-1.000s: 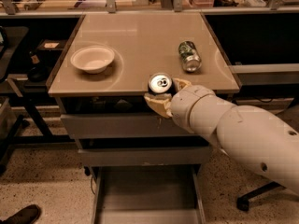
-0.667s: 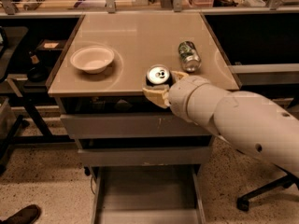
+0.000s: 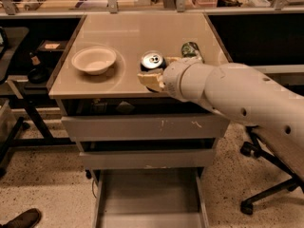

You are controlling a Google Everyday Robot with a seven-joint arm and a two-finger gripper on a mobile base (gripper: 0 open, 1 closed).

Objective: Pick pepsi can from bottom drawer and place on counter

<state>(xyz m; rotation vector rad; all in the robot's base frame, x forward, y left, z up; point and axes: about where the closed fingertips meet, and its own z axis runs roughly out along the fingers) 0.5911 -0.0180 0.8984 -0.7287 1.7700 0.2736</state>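
Gripping: pincer [image 3: 156, 73] pinching pepsi can [image 3: 153, 62], tan fingers either side of can body; can upright, silver top + tab facing up.
Pincer loc: at front edge of bench [image 3: 142, 32], approx. mid-width; arm [image 3: 237, 96] reaches in from the right of the view.
Can loc: out of bottom drawer [image 3: 147, 198], at bench height over the front strip. Resting on bench or just above it, can't tell.
Bottom drawer: stands open, no can in the visible part.
Neighbours: white bowl [image 3: 94, 59] to can's left, well apart; green can [image 3: 190, 50] on its side behind and to the right, near.
Done: pick + lift, by the look of it.
Left: set can flat on bench, let go, pull arm clear w/o tipping it.
Progress est.: late stage, placing step.
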